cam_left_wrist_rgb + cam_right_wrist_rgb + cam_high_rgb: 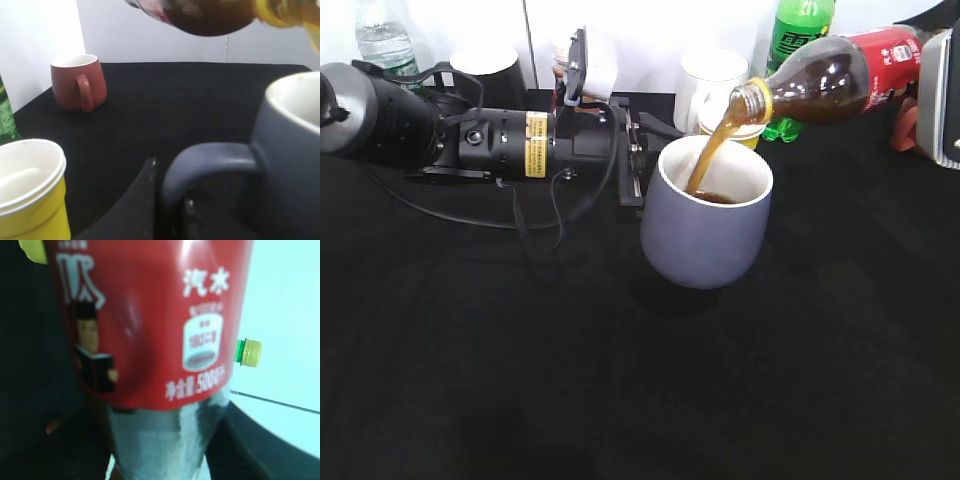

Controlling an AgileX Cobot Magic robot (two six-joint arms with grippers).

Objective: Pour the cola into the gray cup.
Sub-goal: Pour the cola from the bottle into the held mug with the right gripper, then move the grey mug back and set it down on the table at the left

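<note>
The gray cup (705,225) is held up above the black table, with dark liquid inside. My left gripper (636,165) reaches in from the left and is shut on its handle (210,159); the fingers (167,207) sit either side of the handle in the left wrist view. The cola bottle (830,78) is tilted, mouth down-left, and a brown stream falls from it into the cup. My right gripper (938,90) is shut on the bottle's lower end. In the right wrist view the bottle's red label (150,315) fills the frame, with the fingers (155,460) on both sides.
A white mug (710,85), a yellow paper cup (748,132) and a green soda bottle (798,30) stand behind the gray cup. A water bottle (385,40) and a dark cup (485,65) are at the back left. A dark red mug (77,80) shows in the left wrist view.
</note>
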